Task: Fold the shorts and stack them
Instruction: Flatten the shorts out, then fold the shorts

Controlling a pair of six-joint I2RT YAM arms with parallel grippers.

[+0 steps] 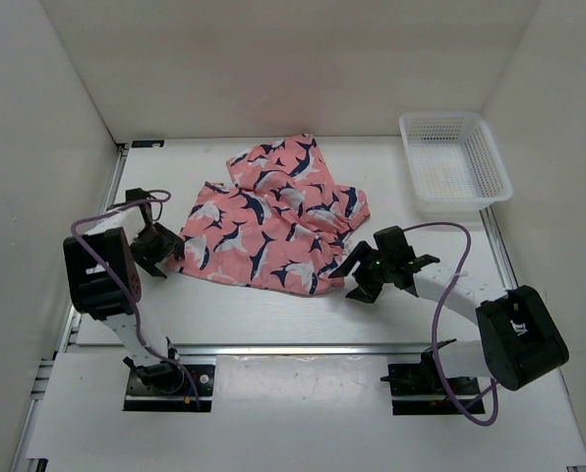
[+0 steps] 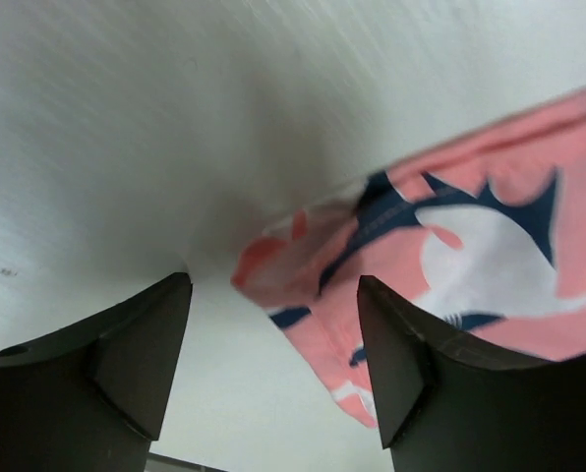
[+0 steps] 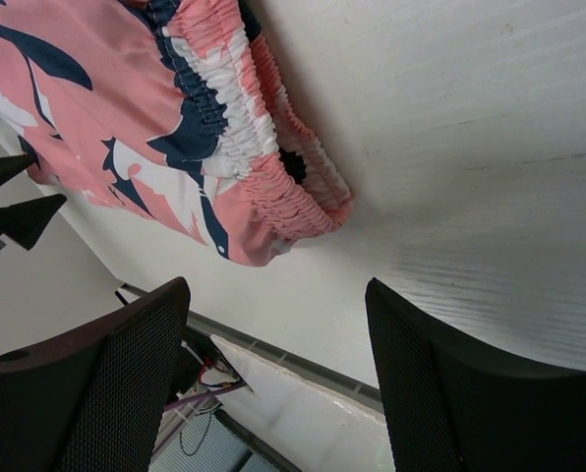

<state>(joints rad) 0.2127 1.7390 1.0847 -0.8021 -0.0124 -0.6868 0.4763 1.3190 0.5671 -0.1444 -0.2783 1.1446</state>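
The coral-pink shorts (image 1: 273, 221) with navy-and-white whale shapes lie crumpled on the table's middle. My left gripper (image 1: 167, 258) is open at their left corner. In the left wrist view the corner of the shorts (image 2: 372, 285) lies just ahead of my left gripper (image 2: 273, 344), partly between the open fingers, and is not gripped. My right gripper (image 1: 357, 280) is open and empty just right of the shorts' elastic waistband. In the right wrist view the waistband (image 3: 273, 167) lies ahead of my right gripper (image 3: 278, 364), apart from it.
A white mesh basket (image 1: 485, 152) stands at the back right of the table. White walls close in the left, back and right sides. A metal rail (image 1: 293, 347) runs along the table's near edge by the arm bases.
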